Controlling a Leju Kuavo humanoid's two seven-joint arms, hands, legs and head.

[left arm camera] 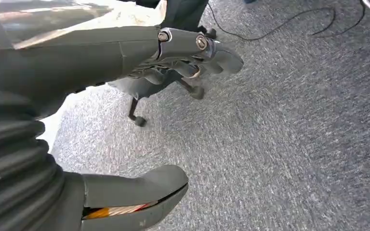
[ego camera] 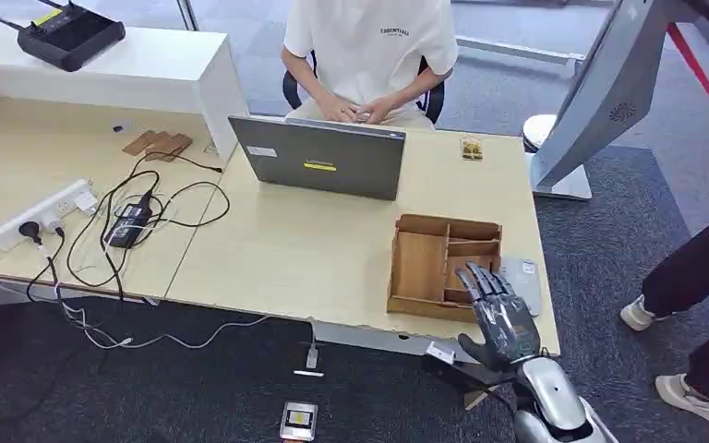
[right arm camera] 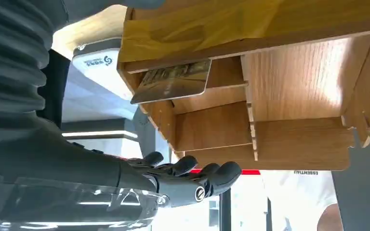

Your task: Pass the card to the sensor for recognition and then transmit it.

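Note:
A wooden divided tray [ego camera: 425, 263] sits near the table's front right corner. In the right wrist view a gold-toned card [right arm camera: 173, 82] leans in one of the small compartments of the tray [right arm camera: 298, 86]. My right hand [ego camera: 498, 318] hovers at the tray's front right corner, with its fingers [right arm camera: 188, 173] stretched out and holding nothing. A flat grey-white sensor pad [ego camera: 524, 281] lies just right of the tray, partly behind my hand, and it appears as a white device [right arm camera: 94, 60] in the right wrist view. My left hand [left arm camera: 173, 57] hangs over grey carpet with nothing in it.
A grey laptop [ego camera: 323, 157] stands mid-table, with a seated person [ego camera: 369, 46] in a white shirt behind it. Another card [ego camera: 471, 148] lies at the table's far edge. A power strip and cables [ego camera: 102, 221] are at the left. A second person's legs [ego camera: 692, 295] are at the right, beside a grey kiosk stand [ego camera: 600, 101].

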